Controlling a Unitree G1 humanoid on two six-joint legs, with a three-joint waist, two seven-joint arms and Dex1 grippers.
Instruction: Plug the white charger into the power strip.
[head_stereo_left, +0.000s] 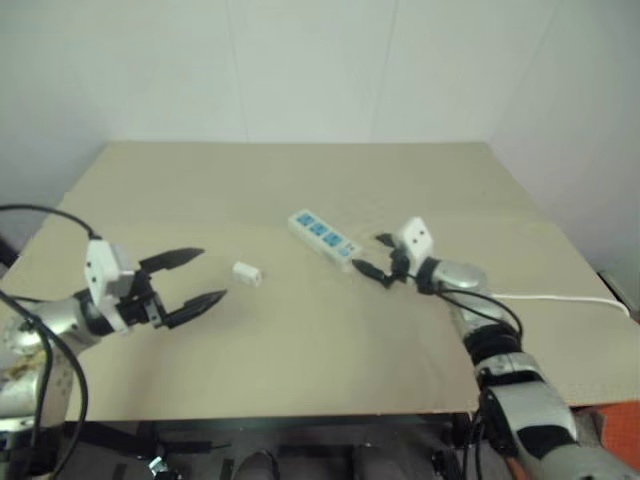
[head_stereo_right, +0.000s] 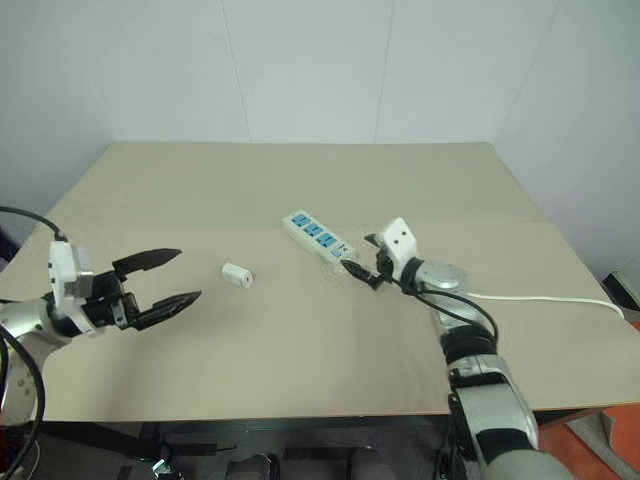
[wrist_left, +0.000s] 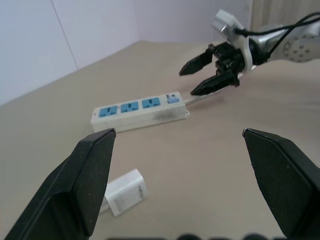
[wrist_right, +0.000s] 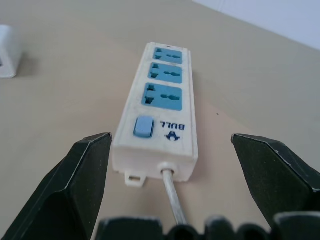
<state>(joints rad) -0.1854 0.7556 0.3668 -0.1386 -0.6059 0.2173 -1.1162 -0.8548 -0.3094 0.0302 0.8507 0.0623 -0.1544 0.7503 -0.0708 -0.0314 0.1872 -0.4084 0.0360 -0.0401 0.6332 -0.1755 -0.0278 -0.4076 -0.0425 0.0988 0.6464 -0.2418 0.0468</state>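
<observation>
The power strip (head_stereo_right: 318, 236) lies flat near the middle of the tan table (head_stereo_right: 300, 170), set diagonally, its three blue socket faces up. Its blue switch and the cord end point toward the right gripper (head_stereo_right: 358, 258). A thin white cord (head_stereo_right: 540, 297) runs from that end off toward the table's right edge. The right gripper hangs just off the strip's cord end with its fingers spread apart and nothing between them; in the right wrist view the two black fingers stand on either side of the strip's near end without touching it (the cord comes out right between them). The white charger (head_stereo_right: 236, 274) lies alone on the table, left of the strip and clearly apart from it, unplugged. The left gripper (head_stereo_right: 168, 278) hovers over the table's left side, pointing toward the charger with a gap to it, fingers wide apart and holding nothing. In the left wrist view the charger sits just beside the inner edge of one finger (wrist_left: 87, 175), with the strip farther on and the right gripper beyond that.
</observation>
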